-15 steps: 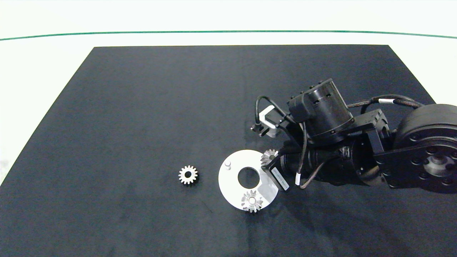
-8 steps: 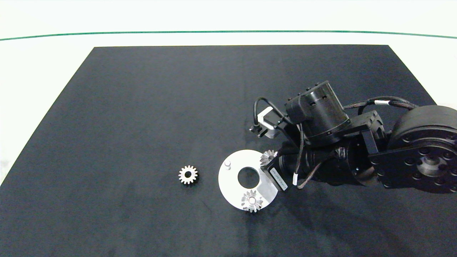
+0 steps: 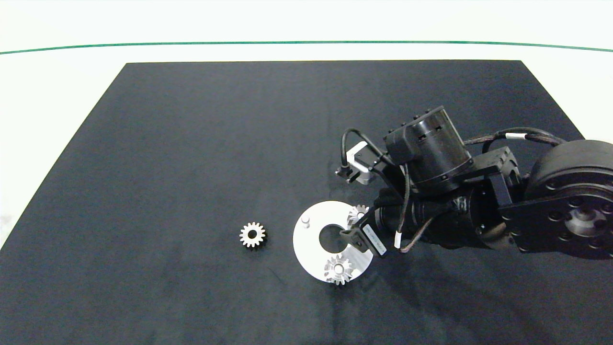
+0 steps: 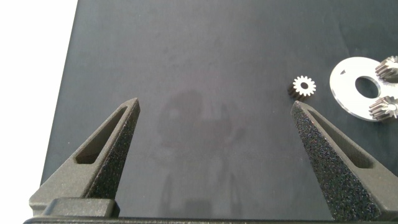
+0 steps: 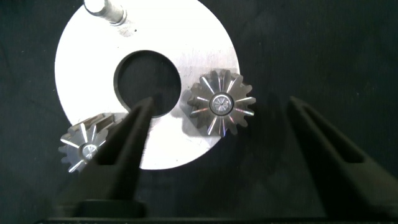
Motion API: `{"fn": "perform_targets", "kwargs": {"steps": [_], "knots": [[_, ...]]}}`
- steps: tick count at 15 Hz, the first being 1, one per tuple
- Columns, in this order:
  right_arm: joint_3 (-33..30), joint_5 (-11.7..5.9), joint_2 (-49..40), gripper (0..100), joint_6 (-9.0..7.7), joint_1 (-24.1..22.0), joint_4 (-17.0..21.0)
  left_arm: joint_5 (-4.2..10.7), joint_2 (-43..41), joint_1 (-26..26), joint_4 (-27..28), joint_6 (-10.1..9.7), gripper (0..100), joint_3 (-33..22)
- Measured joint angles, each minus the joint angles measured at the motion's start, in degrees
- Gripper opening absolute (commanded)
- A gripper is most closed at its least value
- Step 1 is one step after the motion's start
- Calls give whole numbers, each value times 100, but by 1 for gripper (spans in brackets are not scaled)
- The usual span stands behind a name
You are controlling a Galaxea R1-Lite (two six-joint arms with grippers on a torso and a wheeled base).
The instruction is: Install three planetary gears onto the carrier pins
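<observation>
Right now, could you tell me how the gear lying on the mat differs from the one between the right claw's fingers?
The loose gear lies on the black mat, beside the white disc, unmounted. The gear on the pin sits on the disc, framed by the open right claw. Both are small, silvery and toothed.

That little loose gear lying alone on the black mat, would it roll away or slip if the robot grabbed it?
Probably not roll: the loose gear lies flat on the mat. It looks like solid metal, so likely stiff and heavy for its size. Its shiny teeth might slip between the fingers.

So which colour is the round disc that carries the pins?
The disc is white, with a dark centre hole; it shows best in the right wrist view.
</observation>
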Motion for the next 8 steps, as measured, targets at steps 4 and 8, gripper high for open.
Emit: {"fn": "perform_targets", "kwargs": {"steps": [4, 8], "knots": [[196, -37, -964, 100, -9, 106, 66, -4, 61, -17, -13, 22, 100, 9], [1070, -194, -2847, 100, 11, -219, 171, -4, 371, -400, -22, 308, 100, 129]]}}
